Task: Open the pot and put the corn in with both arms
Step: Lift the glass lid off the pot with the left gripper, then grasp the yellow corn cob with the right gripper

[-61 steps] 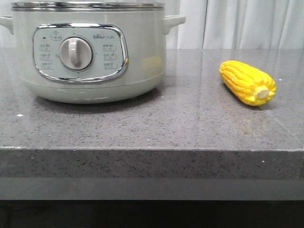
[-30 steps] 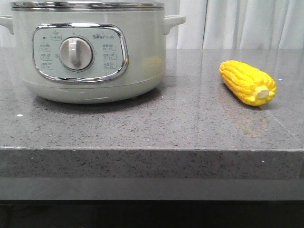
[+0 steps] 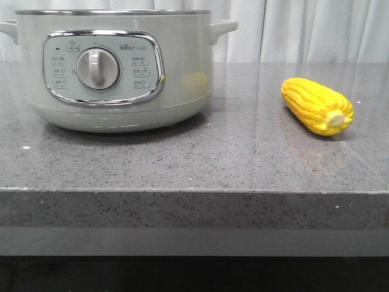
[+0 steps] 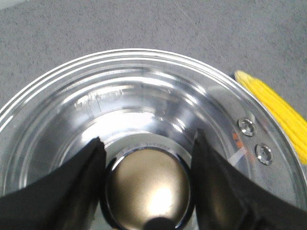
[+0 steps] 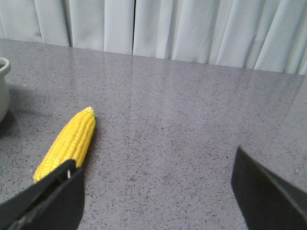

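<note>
Two black fingers (image 4: 72, 182) of the left gripper (image 4: 146, 179) stand on either side of the lid knob (image 4: 148, 189), apparently clamped on it. The glass lid (image 4: 144, 110) could slip and drop against the pot (image 3: 115, 67) if the hold is only partial. The right gripper (image 5: 158, 191) hangs with its fingers wide apart near the corn (image 5: 67, 143), which lies well apart from the pot, beside it. Bare counter (image 3: 243, 158) surrounds the pot, and the counter's front edge lies nearby.

Pot (image 3: 115, 67) control panel (image 3: 102, 67): small printed labels around dial, too small to read.
</note>
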`<state>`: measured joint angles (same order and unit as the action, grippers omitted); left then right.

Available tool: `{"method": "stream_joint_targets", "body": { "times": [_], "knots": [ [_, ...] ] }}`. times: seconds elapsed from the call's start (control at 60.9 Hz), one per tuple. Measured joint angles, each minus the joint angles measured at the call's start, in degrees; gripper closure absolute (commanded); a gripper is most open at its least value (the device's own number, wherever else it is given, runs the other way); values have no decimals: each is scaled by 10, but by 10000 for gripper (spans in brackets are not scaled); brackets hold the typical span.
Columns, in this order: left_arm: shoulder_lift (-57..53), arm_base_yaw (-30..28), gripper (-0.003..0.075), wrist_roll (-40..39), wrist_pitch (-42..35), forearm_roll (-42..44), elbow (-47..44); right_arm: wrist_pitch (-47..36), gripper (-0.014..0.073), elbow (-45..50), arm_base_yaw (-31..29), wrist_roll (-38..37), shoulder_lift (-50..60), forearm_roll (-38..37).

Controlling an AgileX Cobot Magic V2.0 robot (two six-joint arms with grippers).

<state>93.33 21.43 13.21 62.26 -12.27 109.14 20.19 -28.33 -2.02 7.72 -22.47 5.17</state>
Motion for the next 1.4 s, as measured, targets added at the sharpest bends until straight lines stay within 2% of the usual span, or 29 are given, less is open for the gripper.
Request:
{"method": "stream_joint_targets", "body": {
  "times": [0.213,0.542,0.887,1.133,1.396],
  "knots": [
    [-99,0,470,1,0,1,-108,0,-39,0,0,0,0,0],
    [-325,0,470,6,0,1,-306,-1,-39,0,0,0,-7,0],
    [-521,0,470,6,3,-3,-497,-9,-39,0,0,0,-88,0],
    [-634,0,470,5,8,-26,-579,-13,-39,-34,29,0,-212,31],
    [-682,0,470,5,13,-27,-601,-6,-39,-156,95,0,-417,77]
  ]
}}
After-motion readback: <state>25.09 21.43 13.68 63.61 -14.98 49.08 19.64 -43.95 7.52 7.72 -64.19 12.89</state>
